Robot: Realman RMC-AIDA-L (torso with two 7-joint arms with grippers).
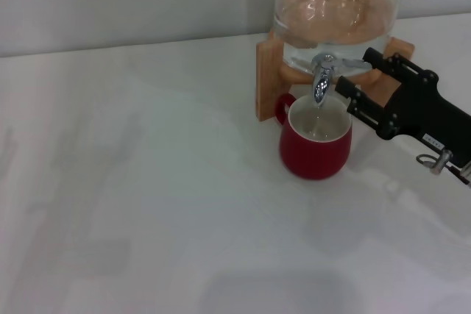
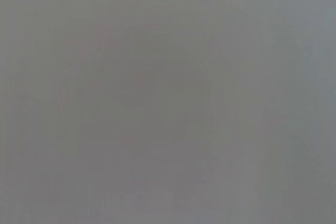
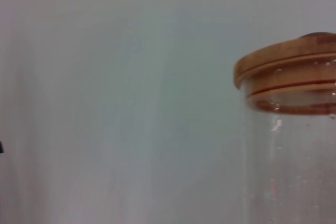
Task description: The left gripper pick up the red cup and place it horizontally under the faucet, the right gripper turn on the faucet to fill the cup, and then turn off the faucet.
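Observation:
The red cup [image 1: 315, 154] stands upright on the white table, right under the spout of the faucet [image 1: 322, 79]. A thin stream seems to run from the spout into the cup. The faucet sits on a clear glass dispenser [image 1: 338, 12] with a wooden stand [image 1: 268, 79]. My right gripper [image 1: 355, 71] reaches in from the right. Its two black fingers are apart, with the end of the chrome lever between them, close to the far finger. The left gripper is out of view; the left wrist view shows only blank grey.
The white table [image 1: 147, 182] spreads to the left and front of the cup. The right wrist view shows the dispenser's wooden lid [image 3: 289, 72] and glass wall [image 3: 294, 171] against a pale wall.

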